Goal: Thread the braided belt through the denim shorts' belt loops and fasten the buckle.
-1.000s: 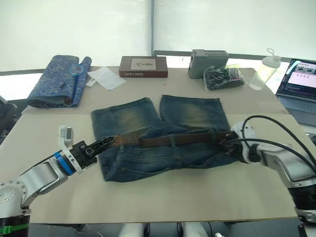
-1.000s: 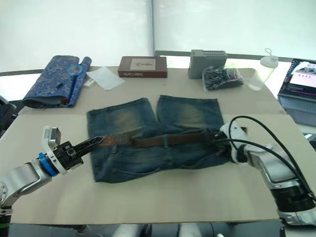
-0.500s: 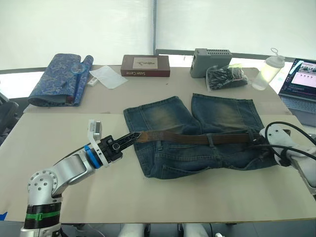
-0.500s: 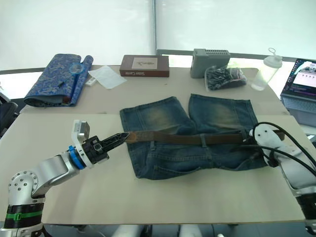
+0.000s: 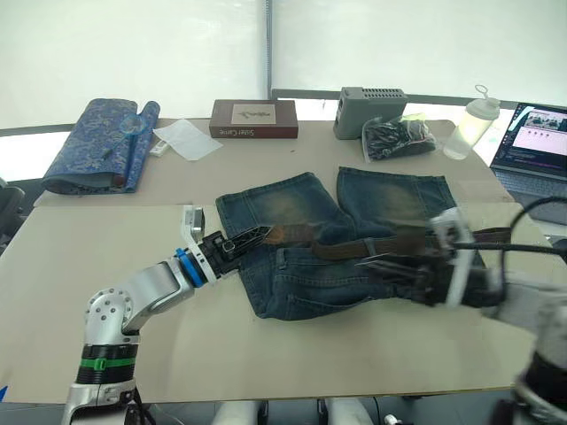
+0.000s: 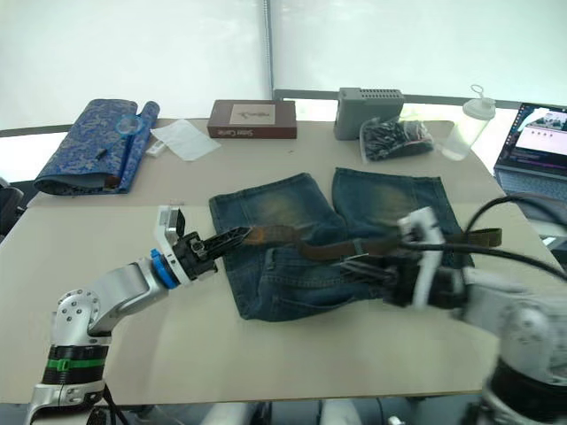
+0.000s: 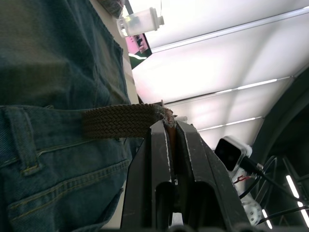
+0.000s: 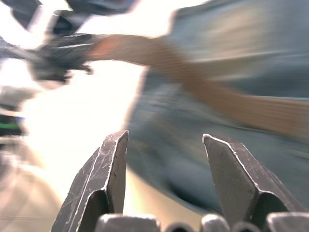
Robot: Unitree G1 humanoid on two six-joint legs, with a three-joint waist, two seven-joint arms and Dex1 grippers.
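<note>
Surface: beige table [image 5: 106, 257], seam across its far part | Far side: bright white window blinds [image 5: 133, 44], vertical divider [image 5: 268, 44] at centre | Far right: open laptop [image 5: 532, 137], screen lit | Far left edge: dark chair [image 5: 9, 197] | Light: strong daylight

Faded denim shorts [image 5: 354, 239] flat on table; braided belt [image 5: 354, 246] across waistband, sagging mid-span.
</note>
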